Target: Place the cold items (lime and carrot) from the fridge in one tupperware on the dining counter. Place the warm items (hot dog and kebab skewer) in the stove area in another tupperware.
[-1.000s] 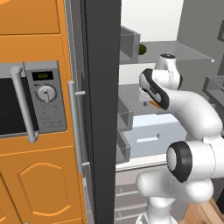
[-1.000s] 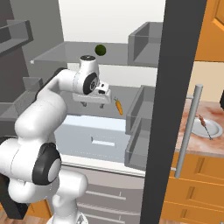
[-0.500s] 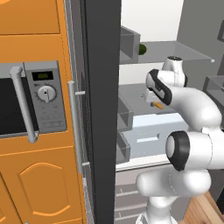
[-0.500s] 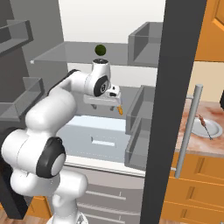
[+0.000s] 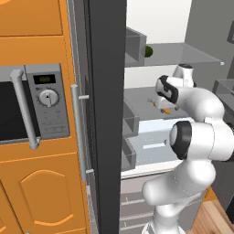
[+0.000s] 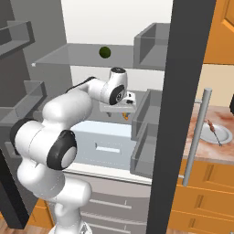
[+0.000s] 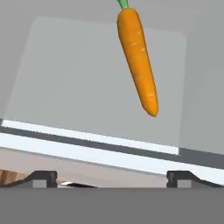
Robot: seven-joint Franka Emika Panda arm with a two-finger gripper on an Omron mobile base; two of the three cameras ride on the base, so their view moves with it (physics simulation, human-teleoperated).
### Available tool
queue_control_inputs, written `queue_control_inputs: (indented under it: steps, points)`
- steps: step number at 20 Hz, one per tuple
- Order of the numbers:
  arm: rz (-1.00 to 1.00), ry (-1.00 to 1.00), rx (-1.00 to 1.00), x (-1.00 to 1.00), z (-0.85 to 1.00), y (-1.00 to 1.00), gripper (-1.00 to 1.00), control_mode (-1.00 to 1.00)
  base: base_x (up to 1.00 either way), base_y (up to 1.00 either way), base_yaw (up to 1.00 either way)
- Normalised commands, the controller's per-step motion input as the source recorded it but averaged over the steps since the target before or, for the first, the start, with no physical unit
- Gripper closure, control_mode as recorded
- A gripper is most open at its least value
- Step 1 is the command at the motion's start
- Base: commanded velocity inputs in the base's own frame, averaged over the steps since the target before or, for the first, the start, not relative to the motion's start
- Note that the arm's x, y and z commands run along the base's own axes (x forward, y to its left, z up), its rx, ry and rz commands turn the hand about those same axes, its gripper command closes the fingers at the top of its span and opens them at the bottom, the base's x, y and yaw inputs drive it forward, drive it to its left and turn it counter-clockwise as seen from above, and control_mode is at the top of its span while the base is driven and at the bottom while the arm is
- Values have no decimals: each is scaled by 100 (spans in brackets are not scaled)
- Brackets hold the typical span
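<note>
Claw [image 7: 111, 175] is hanging with its jaws spread wide and nothing between them, because I am lining it up over the carrot [image 7: 138, 59] before any grip. That carrot is lying flat on the grey fridge shelf [image 7: 65, 87], toward its front edge, right of the middle, pointed end nearest me. I am seeing the lime [image 6: 105, 51] sitting alone on the glass shelf [image 6: 68, 55] above, about midway back, waiting its turn. Compared with a second ago, I am finding the arm moved to the right and a little lower, hand now directly over the carrot.
</note>
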Motion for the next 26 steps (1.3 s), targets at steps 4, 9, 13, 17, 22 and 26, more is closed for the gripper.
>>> queue_control_inputs:
  steps: [4,9,13,17,22,26]
  points:
    - [11,0,0,44,-15,-24,-100,-100,0,0,0]
    - [3,0,0,31,-18,-3,-100,-100,0,0,0]
    - [1,0,0,28,-34,1,-100,-100,0,0,0]
    - [0,0,0,36,-27,0,-100,-100,0,0,0]
    - [1,0,0,36,-28,0,-100,-100,0,0,0]
    - [0,0,0,31,-16,0,-100,-100,0,0,0]
